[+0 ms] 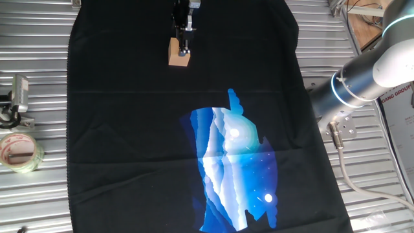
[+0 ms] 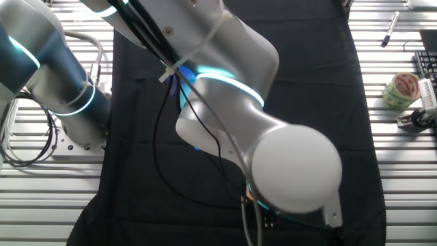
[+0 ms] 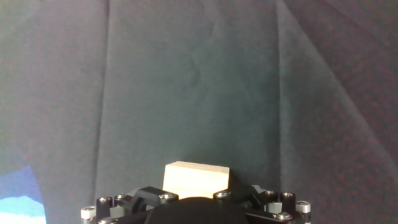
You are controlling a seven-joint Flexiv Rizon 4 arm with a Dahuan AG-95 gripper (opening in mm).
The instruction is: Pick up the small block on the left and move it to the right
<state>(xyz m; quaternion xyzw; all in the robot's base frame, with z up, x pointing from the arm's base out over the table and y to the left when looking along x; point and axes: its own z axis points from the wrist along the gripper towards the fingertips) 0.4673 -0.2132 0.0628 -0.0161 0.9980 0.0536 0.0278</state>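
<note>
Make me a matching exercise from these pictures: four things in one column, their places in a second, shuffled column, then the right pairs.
Things:
1. small block
2. tape roll
3. blue printed picture
4. gripper

Places:
A. on the bare metal slats, off the black cloth
B. in the middle of the black cloth
C. right above the block, fingers down at it
D. on the black cloth near its far edge in one fixed view, under the fingers

Pairs: 1-D, 2-A, 3-B, 4-C
</note>
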